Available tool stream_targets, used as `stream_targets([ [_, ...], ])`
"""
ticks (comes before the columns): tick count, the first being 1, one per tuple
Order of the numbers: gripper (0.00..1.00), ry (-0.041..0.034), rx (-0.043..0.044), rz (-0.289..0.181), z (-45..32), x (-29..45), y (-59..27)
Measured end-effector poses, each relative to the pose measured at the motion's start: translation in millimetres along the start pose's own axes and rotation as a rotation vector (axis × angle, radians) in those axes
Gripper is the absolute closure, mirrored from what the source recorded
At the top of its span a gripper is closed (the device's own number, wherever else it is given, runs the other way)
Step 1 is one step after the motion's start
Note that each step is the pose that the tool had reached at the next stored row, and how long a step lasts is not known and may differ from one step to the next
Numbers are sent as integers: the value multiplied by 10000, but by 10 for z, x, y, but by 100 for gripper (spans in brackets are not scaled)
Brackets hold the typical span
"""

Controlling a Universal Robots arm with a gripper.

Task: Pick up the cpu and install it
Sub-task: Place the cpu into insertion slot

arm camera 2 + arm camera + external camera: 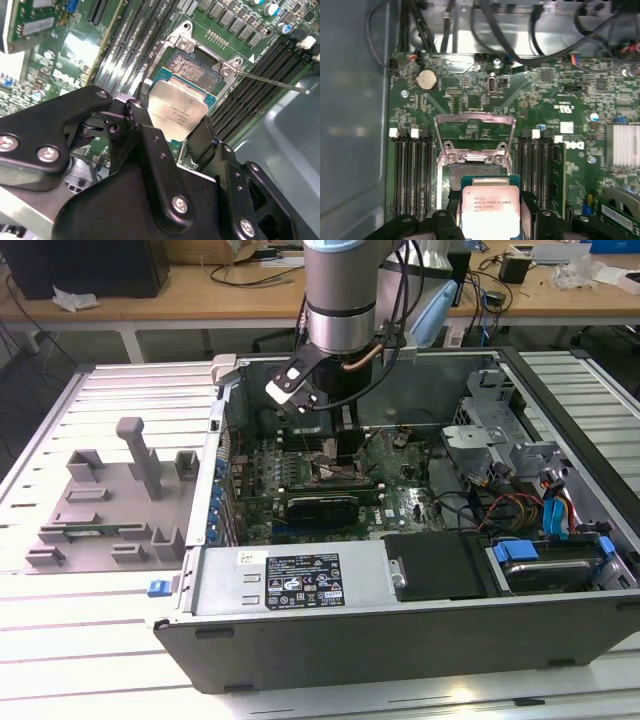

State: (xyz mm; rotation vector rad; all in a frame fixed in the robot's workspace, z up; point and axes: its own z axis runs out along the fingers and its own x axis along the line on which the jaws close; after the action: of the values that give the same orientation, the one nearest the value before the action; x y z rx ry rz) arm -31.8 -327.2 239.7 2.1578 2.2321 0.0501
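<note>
Gripper (172, 131): fingers (137, 117) pinched on two opposite edges of the cpu (177, 111), metal top facing the camera in both wrist views. The cpu hangs partly over the open socket (192, 70); contact cannot be determined. The load frame (475, 117) is raised. Memory slots (412, 170) flank the socket on the motherboard (470, 100). In the exterior view, the arm (340, 290) at upper centre reaches into the open computer case (400, 640).

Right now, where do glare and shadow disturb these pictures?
In the second wrist view, glare whitens the motherboard; in the first wrist view, the cpu top shines pale and the case wall carries a soft reflection; in the exterior view, the motherboard under the arm lies in shade.
</note>
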Motion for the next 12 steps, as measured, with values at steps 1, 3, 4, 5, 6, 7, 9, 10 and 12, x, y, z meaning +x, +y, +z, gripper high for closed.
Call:
stream_targets([
  [1, 45, 6, -1, -109, 16, 11, -1],
  [3, 45, 5, 0, -174, 38, 16, -1],
  [4, 45, 5, 0, -193, 57, 19, -3],
  [5, 45, 2, 0, -207, 74, 22, -4],
  [6, 45, 0, 0, -217, 89, 23, -5],
  [7, 45, -1, 0, -221, 100, 24, -7],
  [9, 45, -4, 0, -229, 121, 26, -10],
  [10, 45, -5, 0, -232, 132, 26, -12],
  [12, 45, -4, -1, -237, 153, 30, -16],
])
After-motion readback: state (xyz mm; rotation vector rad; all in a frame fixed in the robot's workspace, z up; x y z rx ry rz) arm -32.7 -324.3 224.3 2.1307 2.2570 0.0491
